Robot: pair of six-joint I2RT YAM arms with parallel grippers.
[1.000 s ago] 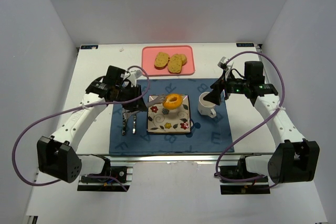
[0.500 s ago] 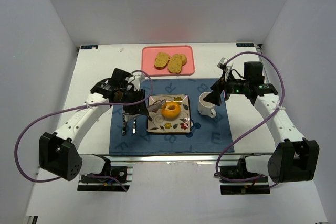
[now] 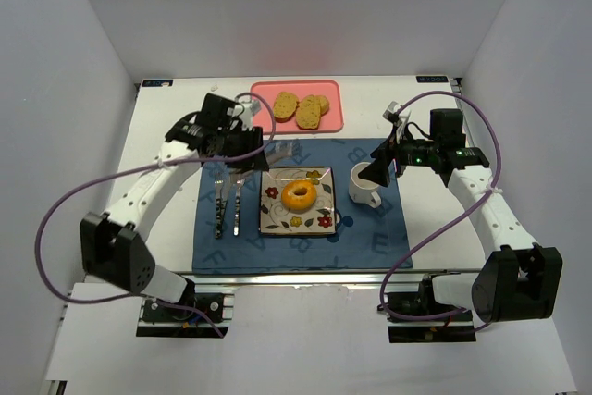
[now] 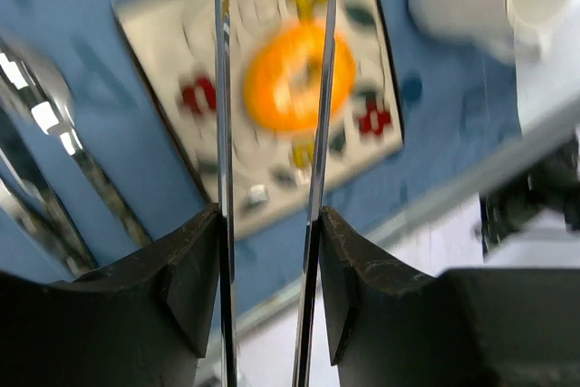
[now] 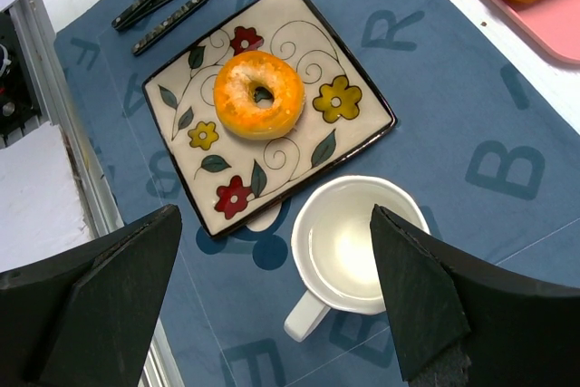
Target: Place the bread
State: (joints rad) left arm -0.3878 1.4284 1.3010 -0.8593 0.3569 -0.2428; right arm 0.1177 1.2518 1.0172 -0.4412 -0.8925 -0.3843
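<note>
The bread point(image 3: 299, 195) lies flat near the middle of the flowered plate point(image 3: 321, 179), hole up, touching nothing but the plate, so I judge the placing itself done and the step in hand to be getting clear cleanly. My left fingers point(image 3: 277, 151) hang above the blue mat point(image 3: 370, 228) just past the plate's upper edge, between it and the pink tray point(image 3: 264, 108) at the top of the overhead view. In the left wrist view they stand a narrow gap apart with thin metal strips along their inner faces, and nothing is caught between them; the bread shows blurred through the gap, well below. My right fingers point(image 3: 377, 171) are spread wide and empty over the white cup point(image 3: 363, 182) to the right of the plate. To finish well I would keep the left fingers parted, so nothing drags or pinches, and rise straight up before swinging toward the left of the frame. Going low risks clipping the plate's rim or the cutlery point(image 3: 227, 205) lying just left of it, and reaching toward the top of the frame risks the tray. The right side should stay put above the cup
</note>
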